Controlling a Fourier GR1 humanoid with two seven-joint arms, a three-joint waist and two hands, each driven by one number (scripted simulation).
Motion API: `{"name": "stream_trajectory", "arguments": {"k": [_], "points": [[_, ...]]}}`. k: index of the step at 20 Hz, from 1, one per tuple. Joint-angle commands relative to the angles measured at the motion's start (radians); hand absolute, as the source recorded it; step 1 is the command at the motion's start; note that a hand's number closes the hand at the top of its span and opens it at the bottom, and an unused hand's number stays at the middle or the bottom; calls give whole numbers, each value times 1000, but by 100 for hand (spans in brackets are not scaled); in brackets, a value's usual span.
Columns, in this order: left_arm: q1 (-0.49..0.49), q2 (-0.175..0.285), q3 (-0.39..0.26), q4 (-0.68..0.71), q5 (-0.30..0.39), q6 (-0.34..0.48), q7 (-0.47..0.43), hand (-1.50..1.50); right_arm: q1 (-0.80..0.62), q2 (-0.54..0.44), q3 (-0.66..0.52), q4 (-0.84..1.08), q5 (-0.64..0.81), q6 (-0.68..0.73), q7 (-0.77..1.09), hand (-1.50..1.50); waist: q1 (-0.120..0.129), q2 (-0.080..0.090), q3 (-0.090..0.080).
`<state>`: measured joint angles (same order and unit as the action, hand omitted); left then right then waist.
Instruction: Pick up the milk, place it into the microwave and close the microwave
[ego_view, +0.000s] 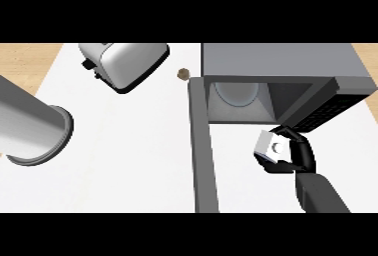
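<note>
The milk (270, 147) is a small white carton with a round cap, held just in front of the open microwave (280, 62). My right hand (297, 155) is curled round it from the right, thumb and fingers wrapping its sides. The microwave's cavity shows a round glass plate (238, 93) inside. Its grey door (204, 150) swings out toward me, standing edge-on at the carton's left. My left hand does not show.
A silver toaster (122, 62) stands at the back left. A large metal cylinder (29, 127) stands upright at the left edge. A small brown object (183, 74) sits beside the microwave's back left corner. The white counter (125, 165) spreads left of the door.
</note>
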<state>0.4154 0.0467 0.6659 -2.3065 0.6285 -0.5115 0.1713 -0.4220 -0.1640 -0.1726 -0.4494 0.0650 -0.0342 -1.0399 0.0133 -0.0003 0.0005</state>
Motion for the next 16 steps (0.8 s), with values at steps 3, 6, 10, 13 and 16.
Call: {"name": "stream_trajectory", "arguments": {"k": [3, 6, 10, 13, 16], "points": [[40, 14, 42, -53, 75, 13, 41, -150, 39, -15, 66, -171, -14, 194, 45, 150, -16, -7, -1], [7, -42, 16, 1, -15, -25, -25, -150, 116, 27, 101, -334, -25, 168, 121, 150, -20, -6, -2], [-19, 3, 6, -55, 22, 65, 65, -150, 116, 89, 151, -545, -4, 51, 297, 150, -23, -6, -2], [64, -38, 65, 61, 11, -107, -64, -150, 163, 121, 184, -670, 29, -36, 395, 150, -16, -8, -2], [-66, 67, 65, 59, 55, 29, 51, -150, 50, 132, 170, -632, 39, -61, 447, 150, -11, -1, -1]]}}
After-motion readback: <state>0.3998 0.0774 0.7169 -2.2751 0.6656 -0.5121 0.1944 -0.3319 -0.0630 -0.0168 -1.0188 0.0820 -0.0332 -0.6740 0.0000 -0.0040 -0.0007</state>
